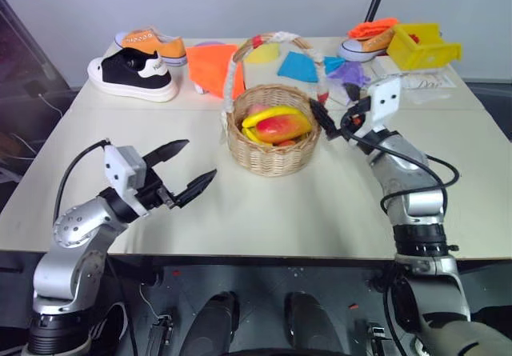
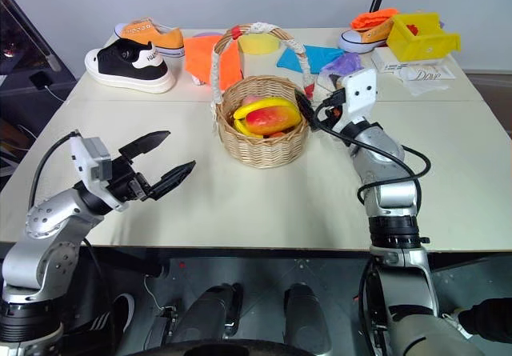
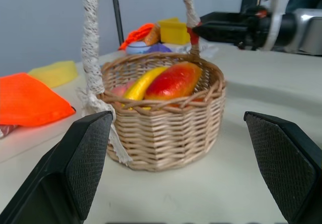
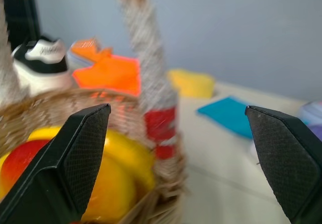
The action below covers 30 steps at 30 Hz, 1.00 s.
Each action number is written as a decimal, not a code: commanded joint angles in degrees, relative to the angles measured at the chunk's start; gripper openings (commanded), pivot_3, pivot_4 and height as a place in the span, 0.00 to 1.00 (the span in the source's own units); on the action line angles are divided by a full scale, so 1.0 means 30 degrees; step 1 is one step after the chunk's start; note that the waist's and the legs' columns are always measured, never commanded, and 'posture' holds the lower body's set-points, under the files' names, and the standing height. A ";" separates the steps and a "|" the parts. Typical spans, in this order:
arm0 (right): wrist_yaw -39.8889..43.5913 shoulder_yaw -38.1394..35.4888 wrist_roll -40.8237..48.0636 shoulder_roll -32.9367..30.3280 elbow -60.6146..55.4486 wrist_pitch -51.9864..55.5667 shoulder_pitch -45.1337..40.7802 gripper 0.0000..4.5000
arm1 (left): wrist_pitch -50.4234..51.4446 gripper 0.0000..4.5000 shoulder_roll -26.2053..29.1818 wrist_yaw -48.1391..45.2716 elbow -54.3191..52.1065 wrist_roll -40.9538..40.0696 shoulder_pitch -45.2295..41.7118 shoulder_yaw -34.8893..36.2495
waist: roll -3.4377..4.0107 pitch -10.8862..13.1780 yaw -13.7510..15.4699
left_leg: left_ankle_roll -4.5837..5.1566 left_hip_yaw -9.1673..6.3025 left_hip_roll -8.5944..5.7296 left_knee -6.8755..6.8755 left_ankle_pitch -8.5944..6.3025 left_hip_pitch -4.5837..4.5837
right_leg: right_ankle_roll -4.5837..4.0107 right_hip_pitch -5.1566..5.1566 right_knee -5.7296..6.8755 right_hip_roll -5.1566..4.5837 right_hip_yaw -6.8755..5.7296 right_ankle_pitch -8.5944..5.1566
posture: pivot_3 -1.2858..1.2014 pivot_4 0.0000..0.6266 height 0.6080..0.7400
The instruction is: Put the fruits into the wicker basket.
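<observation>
The wicker basket (image 1: 268, 160) stands mid-table, its arched handle (image 4: 151, 68) wrapped in white and red. Inside it lie a yellow banana (image 1: 268, 117), a red-orange mango (image 1: 286, 126) and a bit of pink peach (image 3: 118, 89). My left gripper (image 1: 200, 158) hovers open and empty over the table to the basket's left, pointing at it, well apart from it. My right gripper (image 1: 320, 118) is open and empty just off the basket's right rim, beside the foot of the handle; its fingers (image 4: 85, 148) frame the handle and fruit in the right wrist view.
At the back of the table lie a black-and-white shoe (image 1: 132, 74), an orange sneaker (image 1: 152, 46), an orange cloth (image 1: 214, 68), a yellow sponge (image 1: 262, 54), a blue cloth (image 1: 298, 66), a purple item (image 1: 350, 74), another orange sneaker (image 1: 368, 40) and a yellow bin (image 1: 424, 46).
</observation>
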 commanded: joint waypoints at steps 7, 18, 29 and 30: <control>0.0370 -0.0302 0.0216 -0.0111 0.0626 0.0232 -0.1493 0.70 | -0.0534 1.00 -0.0038 0.0142 -0.0349 -0.0181 0.0160 0.0288 | 0.0002 0.0001 0.0002 | -0.0001 -0.0006 0.0001 -0.0007 0.0000 -0.0004 | 0.0005 -0.0007 -0.0001 -0.0001 -0.0001 0.0003 | 0.52 0.24 1.00; 0.0855 -0.0452 0.0374 -0.0322 -0.0450 0.0470 -0.0669 0.02 | -0.0657 1.00 -0.0006 0.0120 0.0172 0.0025 -0.0387 -0.0092 | 0.0002 0.0001 -0.0010 | -0.0001 -0.0004 0.0001 -0.0009 0.0000 -0.0005 | 0.0006 -0.0011 0.0000 -0.0001 0.0000 0.0003 | 0.52 0.24 1.00; 0.0934 -0.4178 0.1875 -0.3518 -0.3138 0.1278 0.0834 0.02 | -0.0805 1.00 -0.0292 -0.0140 0.1526 -0.0049 -0.2317 -0.0821 | 0.0013 0.0014 0.0147 | 0.0000 -0.0016 -0.0023 0.0008 0.0000 -0.0075 | 0.0012 -0.0049 -0.0022 -0.0020 -0.0012 0.0007 | 0.52 0.24 1.00; 0.0826 -0.4720 0.1728 -0.4076 -0.3069 0.1124 0.1186 0.02 | -0.0737 1.00 -0.0396 -0.0179 0.1772 -0.0155 -0.2664 -0.0933 | 0.0012 0.0013 0.0107 | 0.0001 -0.0015 -0.0022 0.0007 0.0000 -0.0076 | 0.0012 -0.0048 -0.0023 -0.0020 -0.0011 0.0006 | 0.52 0.24 1.00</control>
